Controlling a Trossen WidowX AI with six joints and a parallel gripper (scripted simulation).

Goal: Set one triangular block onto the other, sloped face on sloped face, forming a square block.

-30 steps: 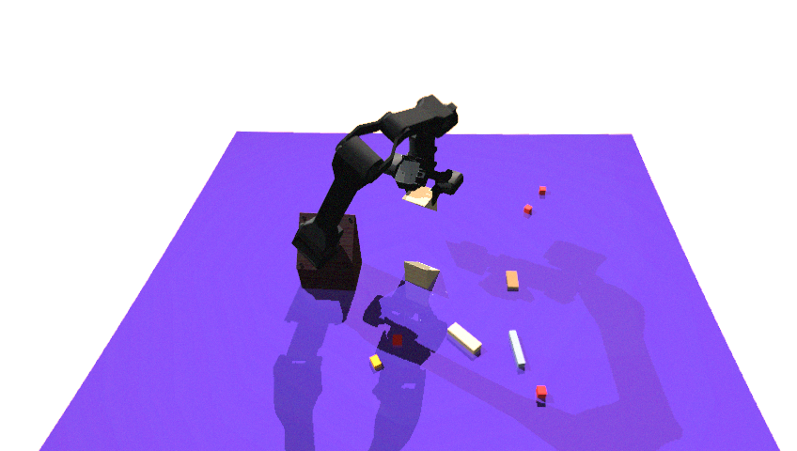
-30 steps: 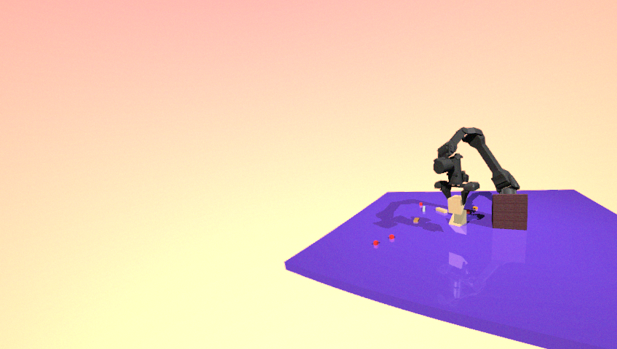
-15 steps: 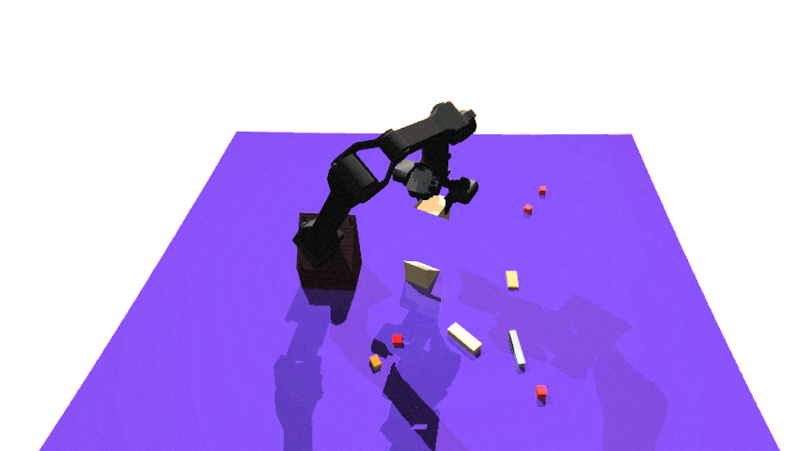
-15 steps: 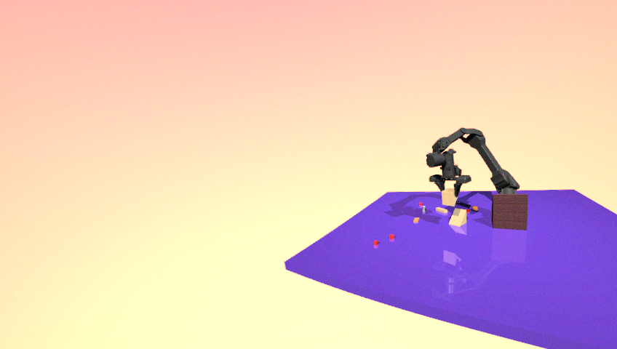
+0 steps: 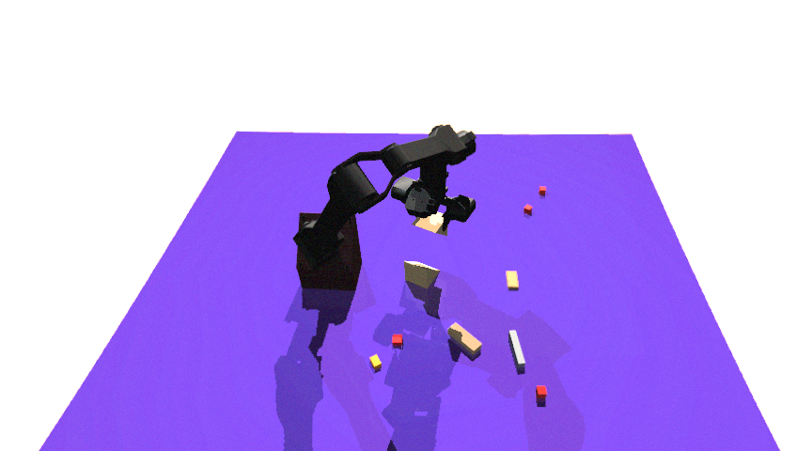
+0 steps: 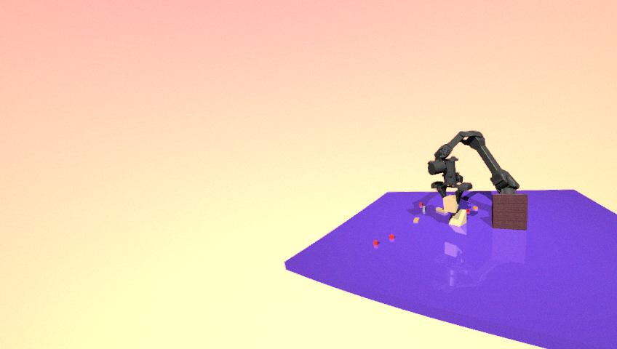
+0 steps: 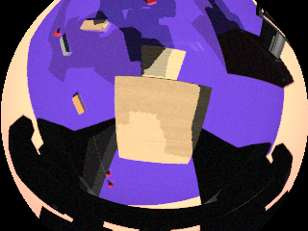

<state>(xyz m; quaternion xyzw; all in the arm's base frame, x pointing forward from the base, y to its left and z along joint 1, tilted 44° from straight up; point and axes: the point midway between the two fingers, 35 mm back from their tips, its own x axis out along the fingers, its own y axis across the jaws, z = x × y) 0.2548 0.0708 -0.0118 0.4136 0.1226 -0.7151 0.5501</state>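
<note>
Two pale, wedge-shaped blocks [image 5: 421, 274] [image 6: 458, 218] [image 7: 166, 64]

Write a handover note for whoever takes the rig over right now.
End effector: shut on the upper triangular block, held up off the table.
Lower triangular block: on the table, nothing set on it.
Done: one block gripped and lifted.
Left: bring it over the lower block, match the sloped faces, set it down with top level and ends even, open, back away touching nothing.
Watch: don't shove the lower block; the small blocks must stay on the table.
</note>
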